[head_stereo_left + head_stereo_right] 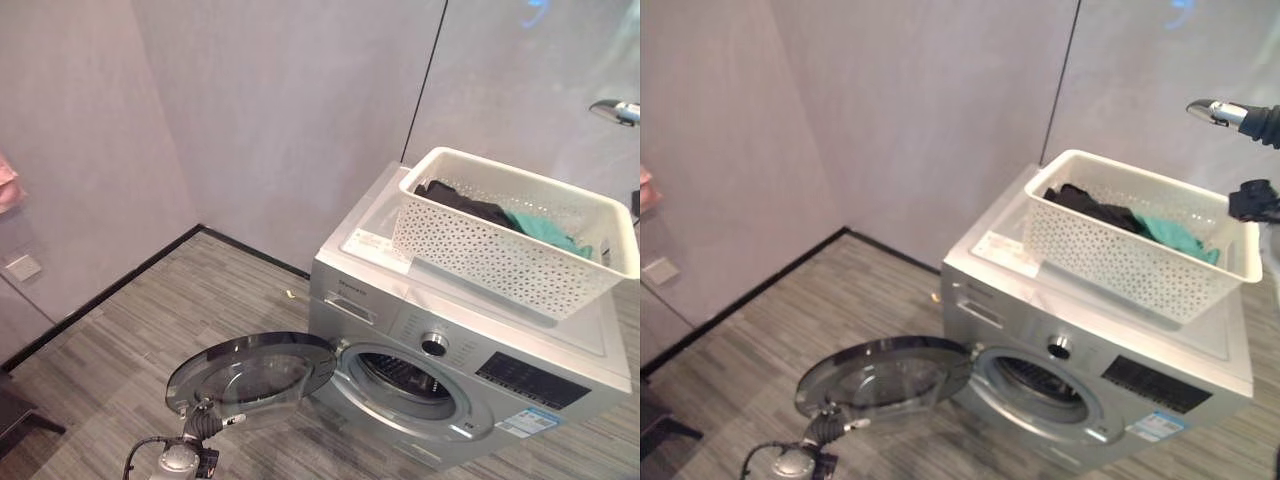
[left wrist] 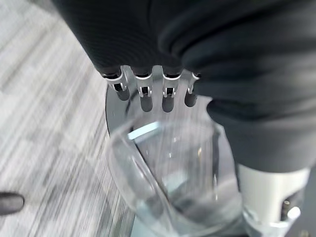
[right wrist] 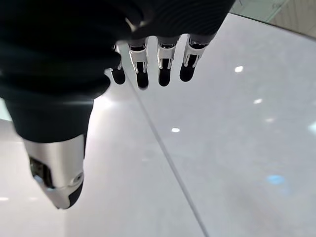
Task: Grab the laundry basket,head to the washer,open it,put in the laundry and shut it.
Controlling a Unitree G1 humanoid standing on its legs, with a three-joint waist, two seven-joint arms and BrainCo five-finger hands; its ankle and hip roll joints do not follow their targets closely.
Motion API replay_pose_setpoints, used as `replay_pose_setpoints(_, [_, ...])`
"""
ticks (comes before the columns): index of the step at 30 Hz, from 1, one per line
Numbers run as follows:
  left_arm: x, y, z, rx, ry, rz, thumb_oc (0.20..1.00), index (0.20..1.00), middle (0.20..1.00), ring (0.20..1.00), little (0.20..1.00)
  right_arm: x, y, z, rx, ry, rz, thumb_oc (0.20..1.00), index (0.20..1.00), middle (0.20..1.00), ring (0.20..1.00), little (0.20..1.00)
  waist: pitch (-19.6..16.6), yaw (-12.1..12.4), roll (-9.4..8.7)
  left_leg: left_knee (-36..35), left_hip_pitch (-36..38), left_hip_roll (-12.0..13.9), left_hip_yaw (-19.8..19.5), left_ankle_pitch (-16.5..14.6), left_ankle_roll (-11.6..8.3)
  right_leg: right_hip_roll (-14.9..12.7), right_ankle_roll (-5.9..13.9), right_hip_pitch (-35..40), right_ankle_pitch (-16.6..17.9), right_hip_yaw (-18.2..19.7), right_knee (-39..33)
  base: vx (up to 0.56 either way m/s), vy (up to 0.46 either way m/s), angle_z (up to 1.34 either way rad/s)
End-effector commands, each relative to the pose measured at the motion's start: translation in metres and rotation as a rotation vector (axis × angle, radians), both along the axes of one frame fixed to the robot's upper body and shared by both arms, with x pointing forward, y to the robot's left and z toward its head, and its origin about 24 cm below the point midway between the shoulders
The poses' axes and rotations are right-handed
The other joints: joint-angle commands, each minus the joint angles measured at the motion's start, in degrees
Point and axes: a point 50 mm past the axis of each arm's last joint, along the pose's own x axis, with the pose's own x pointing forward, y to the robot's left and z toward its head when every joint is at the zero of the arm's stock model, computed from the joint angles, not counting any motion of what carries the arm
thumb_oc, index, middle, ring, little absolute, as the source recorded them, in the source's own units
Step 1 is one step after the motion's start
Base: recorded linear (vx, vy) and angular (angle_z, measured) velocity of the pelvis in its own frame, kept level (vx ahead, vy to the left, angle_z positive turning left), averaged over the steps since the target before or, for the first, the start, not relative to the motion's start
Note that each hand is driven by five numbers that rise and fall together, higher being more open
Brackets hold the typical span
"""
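The silver washer (image 1: 520, 385) stands against the wall with its round glass door (image 1: 250, 378) swung wide open to the left, baring the drum opening (image 1: 405, 380). A white perforated laundry basket (image 1: 500, 250) rests on the washer's top, holding dark laundry (image 1: 465, 205) and a teal piece (image 1: 545, 232). My left hand (image 1: 205, 425) is low at the door's outer edge; in the left wrist view its fingers (image 2: 145, 94) reach straight over the door's rim and glass (image 2: 173, 177). My right hand (image 1: 1230, 112) hangs raised in the air right of the basket, fingers (image 3: 148, 69) straight and holding nothing.
Grey walls close the corner behind the washer, with a black skirting line (image 1: 120, 285) along the striped grey floor (image 1: 200, 300). A pink thing (image 1: 8, 180) and a wall socket (image 1: 22, 266) sit at the left edge. A dark object (image 1: 20, 415) lies at the lower left.
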Motion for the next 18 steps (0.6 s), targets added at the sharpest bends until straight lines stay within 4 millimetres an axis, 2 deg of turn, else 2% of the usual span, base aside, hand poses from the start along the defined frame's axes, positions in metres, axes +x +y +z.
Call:
replay_pose_setpoints(1, [0.020,0.009,0.015,0.009,-0.079,-0.047,1.000,1.000,1.000,1.000,1.000,0.001,0.001,0.023,-0.074,0.071,0.001,1.000,1.000,1.000,1.000,1.000,-0.86,1.71,-1.88,-0.82,7.00,1.89,2.86,-4.20,2.42,-4.81,3.84,-6.42,4.33,-1.34,-0.22,0.00,0.000,0.00])
replay_pose_setpoints(2, [0.021,0.007,0.015,-0.001,-0.076,-0.060,1.000,1.000,1.000,1.000,1.000,0.004,-0.004,0.018,-0.119,0.153,-0.029,1.000,1.000,1.000,1.000,1.000,-0.75,1.82,-2.10,-1.18,6.94,2.21,3.15,-3.98,2.13,-4.84,3.75,-6.38,4.22,-1.75,-0.31,0.03,-0.035,0.07])
replay_pose_setpoints(3, [0.022,0.003,0.015,-0.017,-0.071,-0.091,1.000,1.000,1.000,1.000,1.000,0.006,-0.016,0.018,-0.144,0.245,-0.088,1.000,1.000,1.000,1.000,1.000,-0.86,1.90,-2.29,-1.91,6.85,2.88,3.42,-3.69,1.73,-4.72,3.44,-6.40,4.11,-2.28,-0.69,0.03,-0.034,0.12])
replay_pose_setpoints(5, [0.022,0.002,0.015,-0.021,-0.068,-0.107,1.000,1.000,1.000,1.000,1.000,0.010,-0.020,0.019,-0.151,0.279,-0.107,1.000,1.000,1.000,1.000,1.000,-0.85,2.13,-2.40,-2.10,6.73,3.09,3.56,-3.53,1.59,-4.66,3.34,-6.42,4.22,-2.54,-0.97,0.02,-0.022,0.15])
replay_pose_setpoints(8, [0.025,-0.003,0.016,-0.042,-0.071,-0.138,1.000,1.000,1.000,1.000,1.000,0.027,-0.027,0.011,-0.196,0.416,-0.161,1.000,1.000,1.000,1.000,1.000,-0.65,2.77,-2.48,-2.42,6.38,3.48,3.92,-3.21,1.25,-4.64,3.25,-6.37,4.52,-2.97,-1.78,0.00,-0.012,0.03])
replay_pose_setpoints(12, [0.025,-0.011,0.015,-0.075,-0.068,-0.160,1.000,1.000,1.000,1.000,1.000,0.053,-0.020,-0.004,-0.273,0.581,-0.183,1.000,1.000,1.000,1.000,1.000,-0.20,3.30,-2.07,-3.24,6.11,3.97,3.99,-2.73,0.87,-4.59,3.01,-6.51,4.49,-3.28,-2.13,0.00,0.000,0.00])
replay_pose_setpoints(13, [0.025,-0.011,0.015,-0.075,-0.068,-0.160,1.000,1.000,1.000,1.000,1.000,0.053,-0.020,-0.004,-0.273,0.581,-0.183,1.000,1.000,1.000,1.000,1.000,-0.20,3.26,-2.03,-3.24,6.10,3.97,3.98,-2.73,0.86,-4.59,3.01,-6.51,4.49,-3.29,-2.13,0.00,0.000,0.00])
replay_pose_setpoints(14, [0.025,-0.014,0.015,-0.088,-0.071,-0.175,1.000,1.000,1.000,1.000,1.000,0.060,-0.021,-0.014,-0.315,0.651,-0.209,1.000,1.000,1.000,1.000,1.000,0.31,3.81,-2.10,-3.40,5.75,4.05,3.95,-2.53,0.72,-4.65,2.97,-6.77,4.56,-3.51,-2.19,0.00,0.000,0.00])
replay_pose_setpoints(18, [0.022,-0.013,0.015,-0.103,-0.070,-0.158,1.000,1.000,1.000,1.000,1.000,0.072,-0.015,-0.018,-0.359,0.715,-0.230,1.000,1.000,1.000,1.000,1.000,1.52,4.34,-1.37,-3.53,4.77,4.59,4.05,-2.41,0.60,-4.36,2.80,-7.54,4.35,-3.91,-2.14,-0.02,-0.004,0.02])
